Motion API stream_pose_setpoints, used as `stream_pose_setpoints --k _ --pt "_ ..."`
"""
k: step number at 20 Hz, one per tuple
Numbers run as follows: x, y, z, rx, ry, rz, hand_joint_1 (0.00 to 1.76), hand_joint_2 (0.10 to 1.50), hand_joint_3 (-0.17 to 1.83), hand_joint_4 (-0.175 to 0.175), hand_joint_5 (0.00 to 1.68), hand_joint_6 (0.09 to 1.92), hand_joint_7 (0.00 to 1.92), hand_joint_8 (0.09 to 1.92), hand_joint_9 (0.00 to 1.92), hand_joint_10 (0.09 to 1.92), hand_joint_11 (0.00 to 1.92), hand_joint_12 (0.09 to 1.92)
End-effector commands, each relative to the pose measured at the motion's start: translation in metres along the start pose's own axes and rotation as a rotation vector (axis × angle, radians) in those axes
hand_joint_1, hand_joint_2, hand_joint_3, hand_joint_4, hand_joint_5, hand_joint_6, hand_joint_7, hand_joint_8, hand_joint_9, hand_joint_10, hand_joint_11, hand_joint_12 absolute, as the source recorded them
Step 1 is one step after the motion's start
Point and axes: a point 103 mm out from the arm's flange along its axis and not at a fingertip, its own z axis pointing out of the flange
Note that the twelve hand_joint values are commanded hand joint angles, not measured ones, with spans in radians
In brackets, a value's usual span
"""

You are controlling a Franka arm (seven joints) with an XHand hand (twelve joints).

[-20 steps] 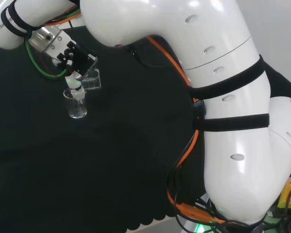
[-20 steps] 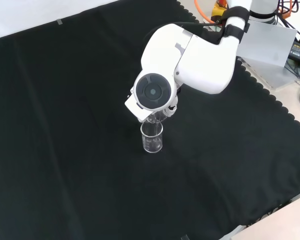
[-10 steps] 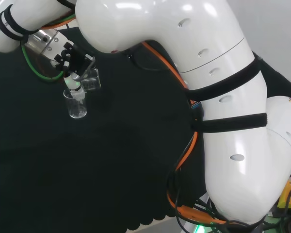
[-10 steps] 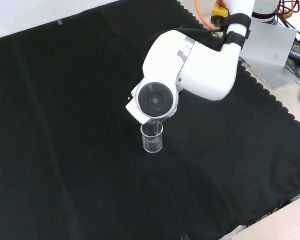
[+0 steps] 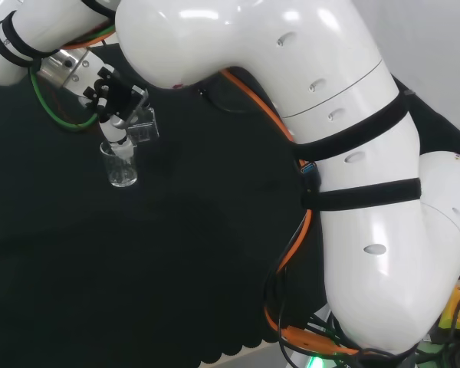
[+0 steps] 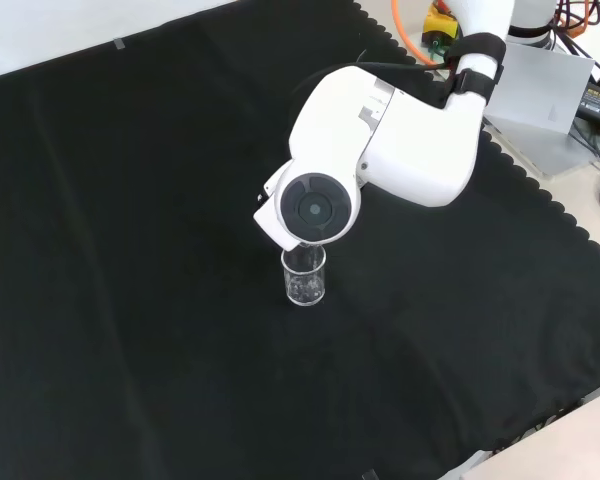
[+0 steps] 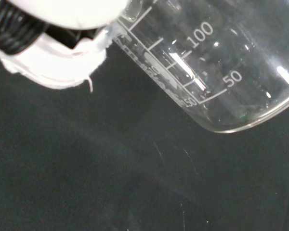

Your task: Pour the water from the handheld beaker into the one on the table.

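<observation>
The hand (image 5: 115, 103) grips a tipped glass beaker (image 5: 142, 126) just above the standing beaker (image 5: 121, 163) on the table (image 5: 176, 253); any sideways drift could send water onto the cloth.

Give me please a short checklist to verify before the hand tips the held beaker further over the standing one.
1. Hand curled round the held beaker: ok.
2. Held beaker tilted, its lip toward the beaker on the cloth: ok, by the head view.
3. Lip exactly over the mouth of the standing beaker: cannot tell; the arm's link covers it in the front view.
4. Standing beaker upright: ok.
5. Water left in the held beaker: cannot tell.
6. Cloth around the standing beaker dry: cannot tell.
</observation>
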Motion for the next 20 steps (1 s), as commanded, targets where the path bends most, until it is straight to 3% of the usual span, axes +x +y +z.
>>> stream_pose_setpoints --k 1,20 --pt "-0.0002 0.0004 0.0005 0.011 -0.009 0.004 1.13 0.63 0.70 0.175 1.30 0.66 1.74 0.09 1.69 0.09 1.42 0.73" --pt "-0.0006 0.0018 -0.0015 0.043 -0.026 0.002 1.13 0.63 0.70 0.175 1.29 0.66 1.74 0.09 1.69 0.09 1.42 0.73"
